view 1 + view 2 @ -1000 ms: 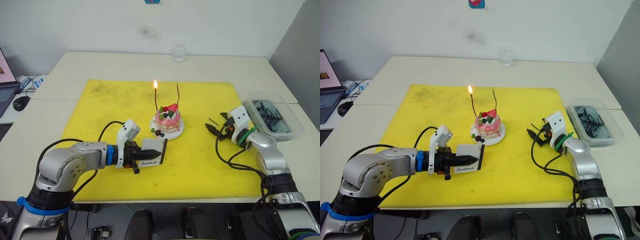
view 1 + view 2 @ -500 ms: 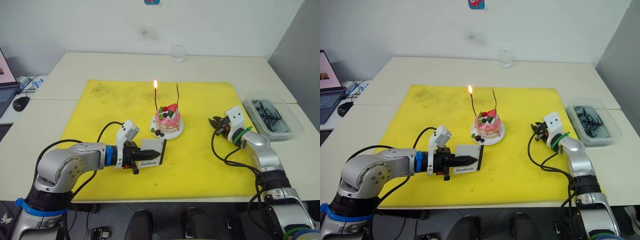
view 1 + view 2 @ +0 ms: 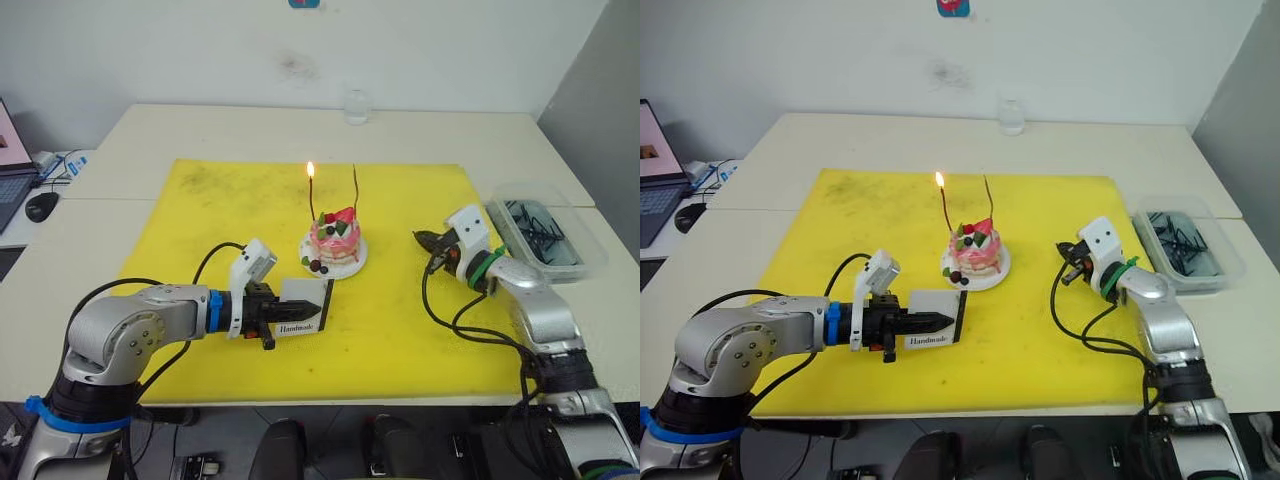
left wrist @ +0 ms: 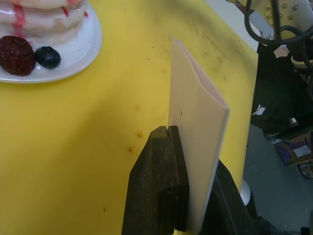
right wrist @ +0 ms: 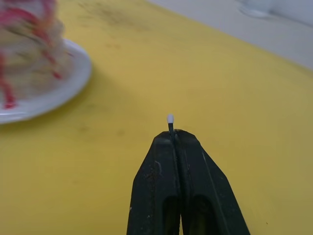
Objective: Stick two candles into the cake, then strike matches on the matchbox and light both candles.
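The pink cake (image 3: 335, 240) sits on its white plate (image 3: 352, 266) mid-mat, with two thin candles standing in it. The left candle (image 3: 313, 200) burns with a small flame; the right candle (image 3: 356, 190) is unlit. My left gripper (image 3: 278, 312) is shut on the white matchbox (image 3: 303, 307), held on edge in front of the cake, its thin side seen in the left wrist view (image 4: 195, 142). To the right of the cake, my right gripper (image 3: 424, 238) is shut on a match, whose pale tip (image 5: 169, 118) pokes out between the closed fingers.
A yellow mat (image 3: 400, 330) covers the table's middle. A clear plastic tray (image 3: 545, 235) with several dark matches lies beyond the mat's right edge. A small glass (image 3: 357, 105) stands at the back. A mouse (image 3: 42, 205) lies at the far left.
My right gripper has closed from wide open onto a match and shifted slightly up and toward the cake. The left gripper and matchbox have stayed put.
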You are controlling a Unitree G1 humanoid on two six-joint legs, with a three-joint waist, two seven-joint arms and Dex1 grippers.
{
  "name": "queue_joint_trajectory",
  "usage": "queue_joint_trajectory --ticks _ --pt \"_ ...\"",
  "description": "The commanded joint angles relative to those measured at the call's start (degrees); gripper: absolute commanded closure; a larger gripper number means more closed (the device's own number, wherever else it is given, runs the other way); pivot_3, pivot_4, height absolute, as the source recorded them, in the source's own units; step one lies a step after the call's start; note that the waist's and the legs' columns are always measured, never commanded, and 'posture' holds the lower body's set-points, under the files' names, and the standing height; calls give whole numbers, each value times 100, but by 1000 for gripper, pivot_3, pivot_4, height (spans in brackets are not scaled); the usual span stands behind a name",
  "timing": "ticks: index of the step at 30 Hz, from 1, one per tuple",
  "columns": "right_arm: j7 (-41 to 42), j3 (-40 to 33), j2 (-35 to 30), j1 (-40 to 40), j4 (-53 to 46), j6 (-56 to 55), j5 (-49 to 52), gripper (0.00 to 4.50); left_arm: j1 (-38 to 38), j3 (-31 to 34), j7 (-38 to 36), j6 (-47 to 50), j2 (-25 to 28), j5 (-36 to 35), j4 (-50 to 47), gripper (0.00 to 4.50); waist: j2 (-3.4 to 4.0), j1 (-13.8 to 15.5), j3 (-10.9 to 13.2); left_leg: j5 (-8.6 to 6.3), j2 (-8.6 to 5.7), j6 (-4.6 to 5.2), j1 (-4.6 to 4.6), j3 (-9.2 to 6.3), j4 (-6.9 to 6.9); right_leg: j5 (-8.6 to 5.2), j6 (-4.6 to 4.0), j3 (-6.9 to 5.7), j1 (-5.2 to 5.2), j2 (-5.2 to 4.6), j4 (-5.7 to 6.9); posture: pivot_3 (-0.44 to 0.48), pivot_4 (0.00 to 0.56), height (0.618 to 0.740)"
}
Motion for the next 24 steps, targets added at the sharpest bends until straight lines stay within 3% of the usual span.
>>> queue_joint_trajectory --ticks 1,11,24 --pt "-87 -273 -165 404 -1463 729 401 4466 39 235 -159 130 143 -280 -132 4500 0 3 0 0 0 0 0 0 -1 0 0 -1 0 0 0 0 150 740" --pt "-562 -611 -243 1841 -3626 2250 1145 4466 191 355 -97 795 159 -1154 -354 4500 -1 0 0 0 -1 0 3 2 3 1 1 0 2 -7 1 0 150 740" --pt "-1430 278 584 2540 -3011 1173 453 4466 338 -68 873 577 -855 -890 -351 4500 -5 2 -4 0 -3 0 3 0 2 0 1 0 1 -5 -2 0 150 740"
